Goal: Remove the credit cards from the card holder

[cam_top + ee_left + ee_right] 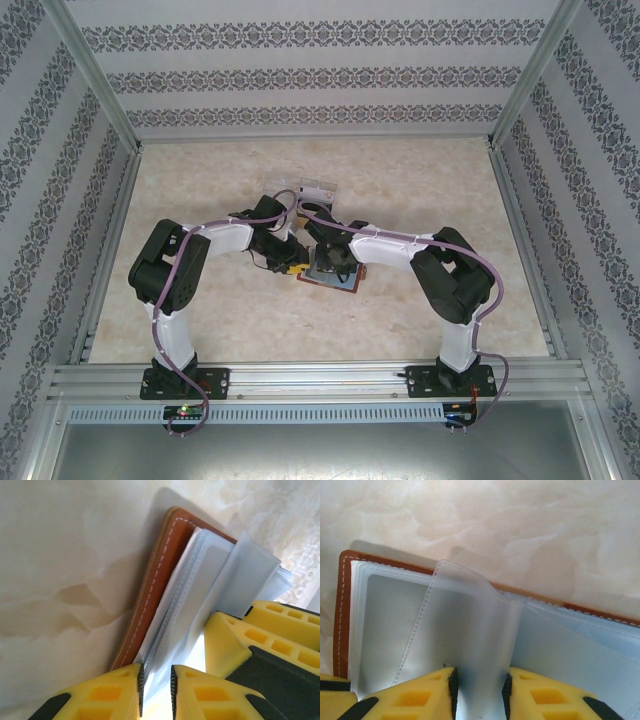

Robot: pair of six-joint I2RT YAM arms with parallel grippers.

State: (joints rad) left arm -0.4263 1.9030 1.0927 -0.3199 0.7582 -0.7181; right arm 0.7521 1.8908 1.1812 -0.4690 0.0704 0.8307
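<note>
The card holder (334, 276) lies open on the table between both arms. Its cover is brown leather (156, 575) with white stitching, and it holds clear plastic sleeves (210, 575). My left gripper (156, 674) is at the sleeves' edge, its jaws a narrow gap apart with sleeve edges running between the pads. My right gripper (480, 677) is part open around one clear sleeve (470, 610), which stands up bent from the holder (342, 605). Its yellow fingers (235, 640) also show beside the sleeves. A few pale credit cards (303, 188) lie on the table beyond the grippers.
The table top is pale marbled stone (200, 180), fenced by metal rails (320, 378) and patterned walls. Both arms (180, 270) (450, 275) bend inward and meet over the middle.
</note>
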